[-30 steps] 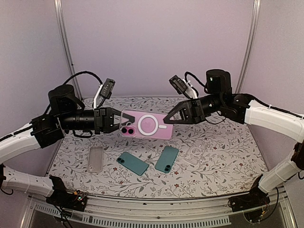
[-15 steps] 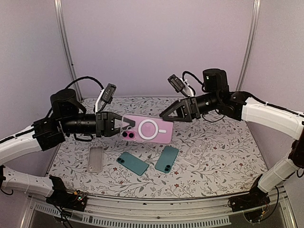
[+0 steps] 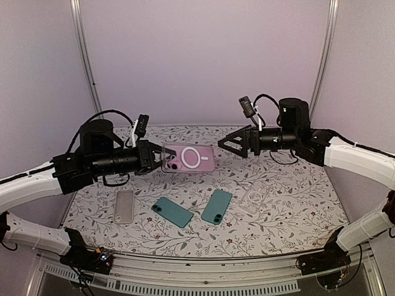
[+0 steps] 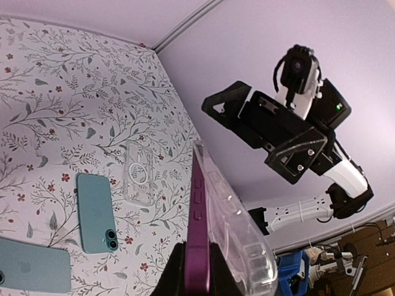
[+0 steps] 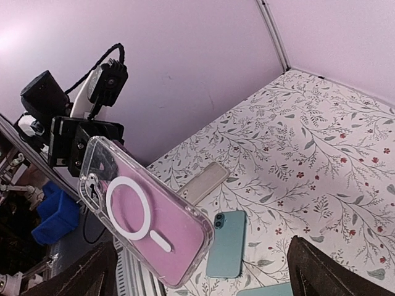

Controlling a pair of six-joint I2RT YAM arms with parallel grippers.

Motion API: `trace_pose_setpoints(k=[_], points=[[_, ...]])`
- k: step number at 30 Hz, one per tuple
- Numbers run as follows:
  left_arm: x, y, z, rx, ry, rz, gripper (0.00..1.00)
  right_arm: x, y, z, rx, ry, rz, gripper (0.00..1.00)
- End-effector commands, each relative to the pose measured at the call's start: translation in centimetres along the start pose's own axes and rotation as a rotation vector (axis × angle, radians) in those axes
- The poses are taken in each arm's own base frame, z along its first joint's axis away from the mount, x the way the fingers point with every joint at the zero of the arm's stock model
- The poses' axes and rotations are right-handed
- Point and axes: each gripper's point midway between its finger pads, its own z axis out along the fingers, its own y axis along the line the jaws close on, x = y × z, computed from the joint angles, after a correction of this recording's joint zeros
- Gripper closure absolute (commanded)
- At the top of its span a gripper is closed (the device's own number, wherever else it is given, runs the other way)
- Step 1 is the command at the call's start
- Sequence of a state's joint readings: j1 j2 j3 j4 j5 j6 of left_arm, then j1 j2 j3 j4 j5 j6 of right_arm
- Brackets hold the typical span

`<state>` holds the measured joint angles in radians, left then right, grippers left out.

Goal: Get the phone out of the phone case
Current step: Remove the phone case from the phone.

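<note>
The left gripper (image 3: 154, 161) is clamping the camera end of the pink phone (image 3: 207, 163) in its clear white-ringed case (image 4: 244, 234) above the floral table (image 3: 284, 203), while the right gripper (image 3: 227, 143) is hanging open nearby, so peeling is probably calling for a pinch on the case rim alone.

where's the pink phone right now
In the top view the phone is in the air just left of centre, its camera end held by the left pincer; the open right pincer stands apart on its right.
</note>
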<state>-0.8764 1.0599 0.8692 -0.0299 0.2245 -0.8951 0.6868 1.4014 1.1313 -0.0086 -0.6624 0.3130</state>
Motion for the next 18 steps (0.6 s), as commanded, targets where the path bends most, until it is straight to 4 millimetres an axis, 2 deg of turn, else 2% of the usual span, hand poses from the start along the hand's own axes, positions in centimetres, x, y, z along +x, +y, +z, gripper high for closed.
trace_pose_setpoints(k=[1,4,8,13,18], points=[[-2.6,1.7,-0.1,-0.047,-0.129,-0.101,1.00,-1.2,-0.4,-1.8,0.089,-0.135,-0.166,0.01],[-2.9,4.1,0.0,-0.149,-0.153,-0.184,1.00,-0.3,0.3,-2.0,0.092,-0.158,-0.242,0.01],[-2.8,6.9,0.4,-0.303,-0.157,-0.273,1.00,1.2,2.3,-0.9,0.094,-0.173,-0.395,0.02],[-2.9,7.8,1.1,-0.350,-0.167,-0.364,1.00,2.3,4.6,0.9,0.072,-0.201,-0.557,0.04],[-2.9,10.1,0.2,-0.459,-0.246,-0.530,1.00,2.8,6.3,2.8,0.070,-0.222,-0.675,0.07]])
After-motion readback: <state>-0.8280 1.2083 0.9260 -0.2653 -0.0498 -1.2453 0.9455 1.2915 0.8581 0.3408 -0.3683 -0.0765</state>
